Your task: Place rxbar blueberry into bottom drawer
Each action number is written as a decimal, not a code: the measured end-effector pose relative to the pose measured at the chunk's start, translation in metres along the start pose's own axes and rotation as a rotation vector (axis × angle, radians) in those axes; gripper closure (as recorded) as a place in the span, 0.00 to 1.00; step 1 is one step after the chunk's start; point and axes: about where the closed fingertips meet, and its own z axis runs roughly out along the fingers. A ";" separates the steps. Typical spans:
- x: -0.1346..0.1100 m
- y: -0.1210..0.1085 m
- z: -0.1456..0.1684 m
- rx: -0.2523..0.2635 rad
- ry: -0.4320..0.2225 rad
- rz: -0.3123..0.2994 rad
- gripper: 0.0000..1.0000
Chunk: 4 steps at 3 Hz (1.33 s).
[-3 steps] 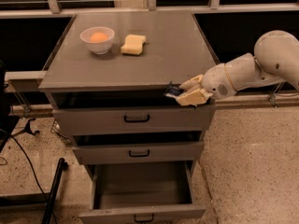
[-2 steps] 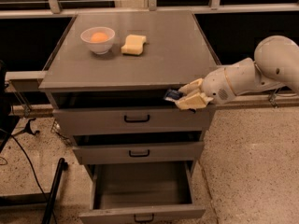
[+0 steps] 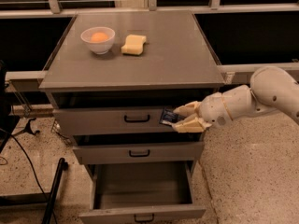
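Navy rxbar blueberry (image 3: 167,116) juts from the gripper (image 3: 176,118) clamped on it, above the open bottom drawer (image 3: 140,214).

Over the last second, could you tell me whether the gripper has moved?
Yes. The gripper, shut on the rxbar blueberry, has dropped from the cabinet top's front edge to level with the top drawer's handle.

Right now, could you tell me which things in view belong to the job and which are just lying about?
For the job: rxbar blueberry, held in the gripper in front of the top drawer; bottom drawer, pulled open.
Lying about: white bowl and yellow sponge on the cabinet top; middle drawer.
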 end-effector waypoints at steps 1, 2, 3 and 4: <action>0.028 0.016 0.029 -0.026 -0.049 -0.086 1.00; 0.029 0.016 0.030 -0.028 -0.049 -0.086 1.00; 0.049 0.024 0.054 -0.059 -0.076 -0.097 1.00; 0.067 0.035 0.080 -0.088 -0.113 -0.122 1.00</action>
